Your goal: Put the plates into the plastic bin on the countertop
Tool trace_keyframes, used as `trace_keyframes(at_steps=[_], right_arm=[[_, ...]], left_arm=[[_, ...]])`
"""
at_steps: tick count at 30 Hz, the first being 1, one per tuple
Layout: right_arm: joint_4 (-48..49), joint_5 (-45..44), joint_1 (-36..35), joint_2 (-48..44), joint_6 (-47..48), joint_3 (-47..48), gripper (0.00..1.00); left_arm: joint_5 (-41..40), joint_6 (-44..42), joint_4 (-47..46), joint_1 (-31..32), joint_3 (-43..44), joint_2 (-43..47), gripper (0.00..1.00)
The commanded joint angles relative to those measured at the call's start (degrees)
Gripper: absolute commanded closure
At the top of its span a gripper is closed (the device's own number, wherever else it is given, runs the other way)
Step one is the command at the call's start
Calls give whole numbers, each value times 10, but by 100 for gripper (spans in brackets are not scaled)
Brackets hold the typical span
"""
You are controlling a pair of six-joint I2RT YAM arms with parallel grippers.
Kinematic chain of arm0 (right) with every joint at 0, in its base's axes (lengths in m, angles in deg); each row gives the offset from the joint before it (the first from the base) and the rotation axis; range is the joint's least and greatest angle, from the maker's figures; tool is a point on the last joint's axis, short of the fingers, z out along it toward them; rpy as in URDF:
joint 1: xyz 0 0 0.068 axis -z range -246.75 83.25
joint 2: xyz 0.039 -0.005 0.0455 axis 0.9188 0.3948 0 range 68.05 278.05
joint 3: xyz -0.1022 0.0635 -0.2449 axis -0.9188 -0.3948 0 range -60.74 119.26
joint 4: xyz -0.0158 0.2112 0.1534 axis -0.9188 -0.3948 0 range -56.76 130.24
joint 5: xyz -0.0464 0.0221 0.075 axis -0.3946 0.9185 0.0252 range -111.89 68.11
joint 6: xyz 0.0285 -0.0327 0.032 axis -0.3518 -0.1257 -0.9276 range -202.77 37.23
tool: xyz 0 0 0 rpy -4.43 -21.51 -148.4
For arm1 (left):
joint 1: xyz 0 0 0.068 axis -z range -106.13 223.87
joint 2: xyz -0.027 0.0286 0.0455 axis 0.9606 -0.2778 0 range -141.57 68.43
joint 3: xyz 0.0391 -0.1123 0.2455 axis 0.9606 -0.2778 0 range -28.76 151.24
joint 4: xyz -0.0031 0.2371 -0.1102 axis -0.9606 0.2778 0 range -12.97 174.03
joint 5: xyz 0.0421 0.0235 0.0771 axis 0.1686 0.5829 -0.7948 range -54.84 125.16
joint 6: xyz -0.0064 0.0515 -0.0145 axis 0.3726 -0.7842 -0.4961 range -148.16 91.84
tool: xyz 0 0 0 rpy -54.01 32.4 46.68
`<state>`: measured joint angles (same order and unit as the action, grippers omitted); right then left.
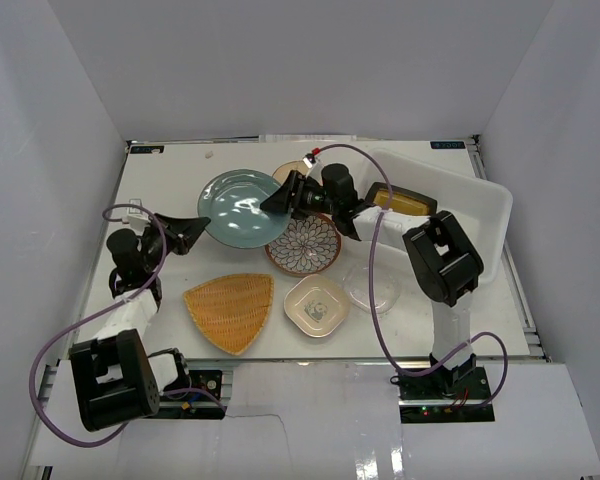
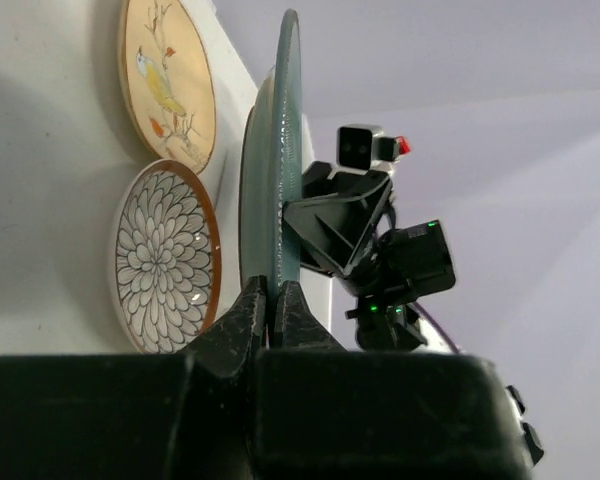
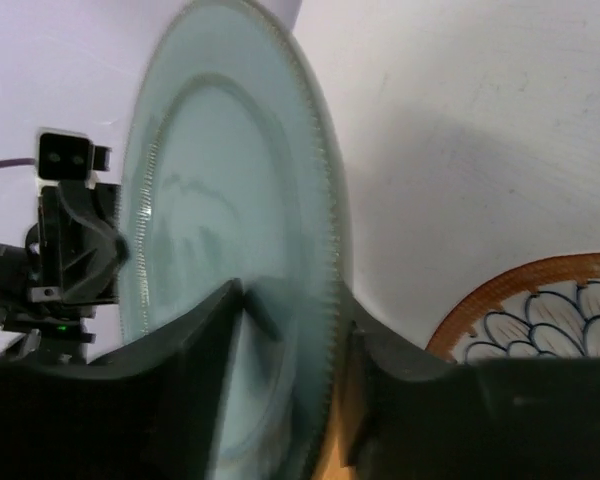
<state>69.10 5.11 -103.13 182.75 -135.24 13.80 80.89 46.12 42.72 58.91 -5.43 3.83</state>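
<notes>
1. Top external view: the teal plate [image 1: 242,207] is held up above the countertop [image 1: 170,180], slightly left of centre. The left gripper [image 1: 202,230] meets its left rim and the right gripper [image 1: 271,203] its right rim. The plastic bin [image 1: 467,205] stands at the far right with the black-rimmed yellow square plate [image 1: 400,201] inside. Near the plate's right side sits the petal-patterned plate [image 1: 303,246]. Closer to the arm bases lie the orange woven triangular plate [image 1: 230,311], the small white square plate [image 1: 317,305] and the clear glass dish [image 1: 371,288]. A sliver of the cream bird plate [image 1: 288,171] shows behind the right arm.

2. Left wrist view: the left claw's fingers [image 2: 245,322] are pressed together on the teal plate's rim, pinching it. The plate is seen edge-on. The bird plate and the petal-patterned plate lie on the surface beside it, and the right gripper is at the plate's opposite edge.

3. Right wrist view: the right claw's fingers [image 3: 195,345] straddle the teal plate's rim, one on each face. It cannot be told whether they press on it or stand just apart. The petal-patterned plate shows at the lower right.
</notes>
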Motion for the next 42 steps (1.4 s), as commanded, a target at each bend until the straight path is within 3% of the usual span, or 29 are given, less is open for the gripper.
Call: trace_keyframes(at_steps=[1, 4, 5, 6, 8, 9, 12, 19, 22, 28, 35, 38, 41, 42], right_arm=[[75, -4, 10, -37, -32, -21, 63], [72, -32, 14, -91, -16, -47, 90], [65, -37, 24, -125, -12, -67, 92], [59, -41, 30, -144, 0, -76, 92], [43, -42, 62, -203, 9, -105, 92], [34, -41, 76, -223, 12, -115, 92], [-2, -22, 154, -306, 26, -154, 92], [-123, 23, 382, -438, 92, -230, 92], [-131, 38, 474, -453, 105, -268, 92], [-146, 35, 525, -431, 141, -293, 92], [-156, 21, 526, -370, 174, -297, 92], [-162, 15, 526, -350, 186, -295, 84], [-170, 7, 526, -340, 198, -294, 56], [-180, -4, 526, -340, 199, -295, 33]], left_arm=[[55, 13, -39, 17, 49, 26, 100], [48, -34, 29, 20, 72, 24, 100], [45, -49, 61, 27, 78, 21, 94], [34, -65, 83, 32, 92, 14, 77], [22, -116, 129, 53, 108, 4, 61], [9, -129, 142, 62, 120, -2, 49], [-4, -160, 166, 99, 144, -42, 37], [-57, -252, 264, 192, 249, -162, 29], [-142, -323, 374, 223, 318, -214, 22], [-217, -432, 491, 264, 420, -346, 19], [-134, -466, 514, 274, 472, -456, 19], [-109, -475, 515, 282, 483, -481, 21], [-98, -479, 519, 290, 488, -497, 28], [-99, -481, 520, 294, 487, -500, 31]])
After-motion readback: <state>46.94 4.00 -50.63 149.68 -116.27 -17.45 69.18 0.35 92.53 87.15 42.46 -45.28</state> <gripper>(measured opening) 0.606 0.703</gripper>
